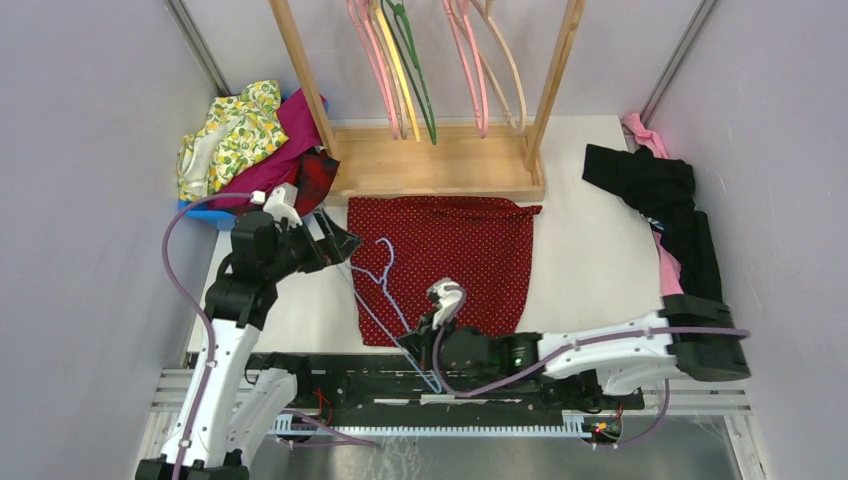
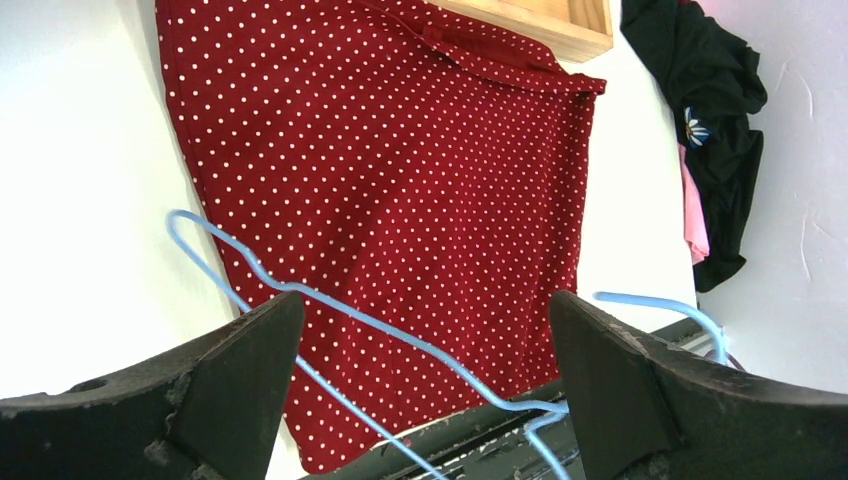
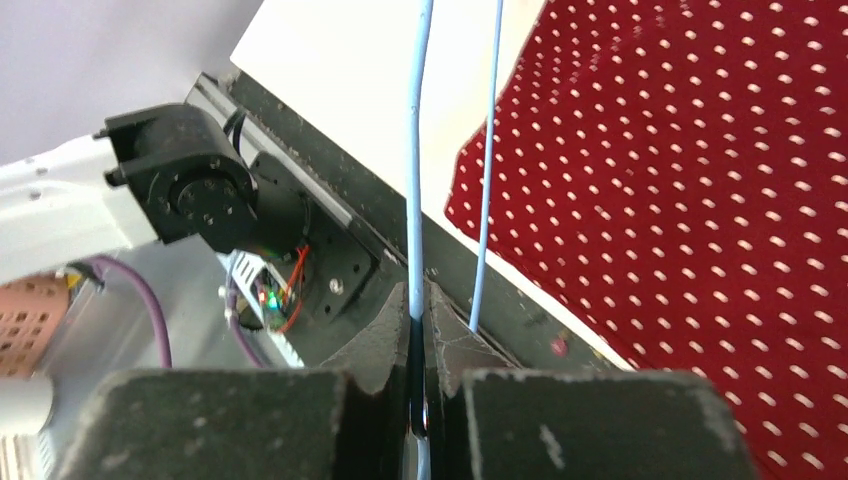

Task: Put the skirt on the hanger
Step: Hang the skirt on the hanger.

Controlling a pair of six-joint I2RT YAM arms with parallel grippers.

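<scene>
The dark-red polka-dot skirt (image 1: 450, 255) lies flat on the white table in front of the wooden rack, also filling the left wrist view (image 2: 400, 170) and the right wrist view (image 3: 680, 180). The thin pale-blue wire hanger (image 1: 381, 272) is held in the air, slanted above the skirt's left edge, hook toward the back, its near end over the table's front edge. My right gripper (image 1: 415, 340) is shut on the hanger's wire (image 3: 417, 150) at that near end (image 3: 418, 300). My left gripper (image 1: 345, 245) hovers open by the skirt's back left corner, its fingers (image 2: 240, 370) wide apart above the hanger (image 2: 400, 335), holding nothing.
A wooden rack (image 1: 440, 165) with pink, yellow and green hangers stands at the back. A pile of clothes (image 1: 250, 140) sits at the back left. A black garment (image 1: 660, 200) over pink cloth lies along the right side. The black rail (image 1: 400, 385) runs along the near edge.
</scene>
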